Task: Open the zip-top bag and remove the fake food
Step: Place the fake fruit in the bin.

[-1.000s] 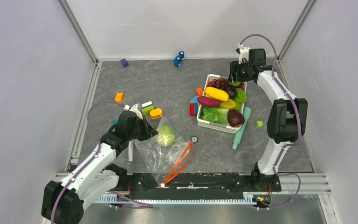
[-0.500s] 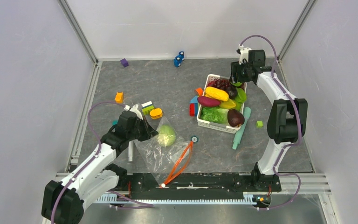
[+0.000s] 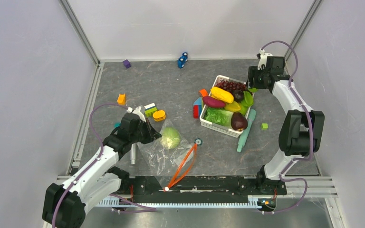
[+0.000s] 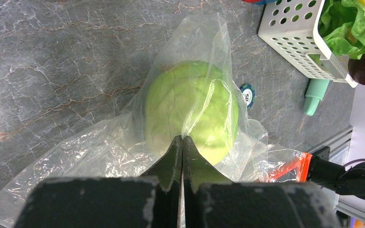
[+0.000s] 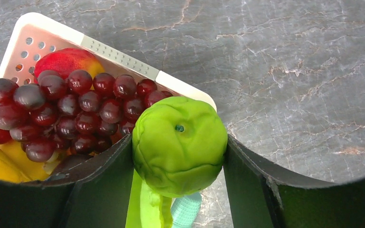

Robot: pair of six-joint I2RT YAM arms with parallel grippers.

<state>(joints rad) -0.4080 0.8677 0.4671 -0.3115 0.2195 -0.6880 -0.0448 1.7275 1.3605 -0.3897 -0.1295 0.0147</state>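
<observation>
The basket (image 3: pixel 212 126) is heaped with toy produce, so I judge it to be where emptied food goes. Well left of the basket and nearer the camera, the bag (image 3: pixel 161 159) lies flat. It is clear and crinkled, and its orange zipper strip (image 3: pixel 183 166) is splayed in a loop, so the mouth looks open. The pale green cabbage (image 3: pixel 170 138) sits inside it. The left gripper (image 4: pixel 182 140) is fully closed, seemingly pinching the film over the cabbage, probably to pin or lift the bag. At the basket's far right corner, the right gripper (image 5: pixel 178 156) clamps a round green fruit (image 5: pixel 178 133) between wide-set jaws, likely for dropping in.
</observation>
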